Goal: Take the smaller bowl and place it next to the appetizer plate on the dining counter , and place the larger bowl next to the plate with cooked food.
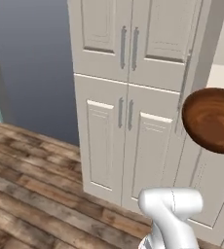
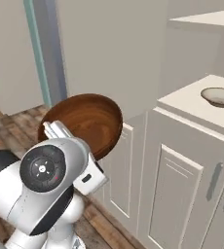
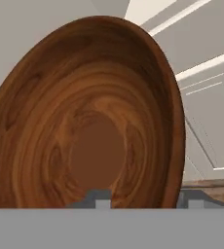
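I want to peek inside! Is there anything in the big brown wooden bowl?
The larger bowl looks empty: the hand view shows only swirly wood grain down to its flat bottom. The very lowest part of the inside is hidden behind the gripper fingertips.

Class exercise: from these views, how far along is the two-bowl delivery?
Nothing looks delivered. In hand: the larger bowl is airborne, tipped on edge, its rim between the end effector tips. The smaller bowl sits on a white cabinet top. Both placements beside their plates remain.

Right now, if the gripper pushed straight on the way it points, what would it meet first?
The larger bowl: its wooden inside lies directly ahead of the gripper, whose fingertips straddle the rim. Past the bowl, probably white cabinet doors; depth unclear.
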Controlling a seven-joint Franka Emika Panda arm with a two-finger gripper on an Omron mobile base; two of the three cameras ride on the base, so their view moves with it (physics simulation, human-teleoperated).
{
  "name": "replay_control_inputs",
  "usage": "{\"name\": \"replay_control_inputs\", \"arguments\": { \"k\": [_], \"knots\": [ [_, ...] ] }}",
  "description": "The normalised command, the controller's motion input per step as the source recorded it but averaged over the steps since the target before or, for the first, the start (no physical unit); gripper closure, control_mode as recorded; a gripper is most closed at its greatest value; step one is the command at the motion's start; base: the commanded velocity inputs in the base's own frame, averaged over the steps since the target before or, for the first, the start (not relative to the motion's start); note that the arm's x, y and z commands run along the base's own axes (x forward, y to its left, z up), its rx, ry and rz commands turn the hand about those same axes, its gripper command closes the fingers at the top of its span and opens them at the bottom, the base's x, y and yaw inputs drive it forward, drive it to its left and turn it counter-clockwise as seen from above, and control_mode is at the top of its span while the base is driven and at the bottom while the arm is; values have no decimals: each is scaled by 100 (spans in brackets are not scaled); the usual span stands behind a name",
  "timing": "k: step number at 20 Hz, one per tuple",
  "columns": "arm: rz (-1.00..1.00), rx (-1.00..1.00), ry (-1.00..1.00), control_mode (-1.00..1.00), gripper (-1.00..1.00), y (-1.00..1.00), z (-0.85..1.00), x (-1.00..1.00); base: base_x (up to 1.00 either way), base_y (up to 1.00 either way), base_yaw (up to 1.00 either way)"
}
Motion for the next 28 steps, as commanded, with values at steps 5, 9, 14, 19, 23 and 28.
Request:
{"name": "replay_control_inputs", "arguments": {
  "k": [5,9,14,19,23,28],
  "knots": [
    [0,0,0,100,100,0,0,0,-71,44,54],
    [0,0,0,100,100,0,0,0,-100,37,44],
    [0,0,0,100,100,0,0,0,-100,44,44],
    [0,0,0,100,100,0,0,0,-100,40,40],
    [0,0,0,100,100,0,0,0,-100,30,36],
    [0,0,0,100,100,0,0,0,-100,46,25]
  ]
}}
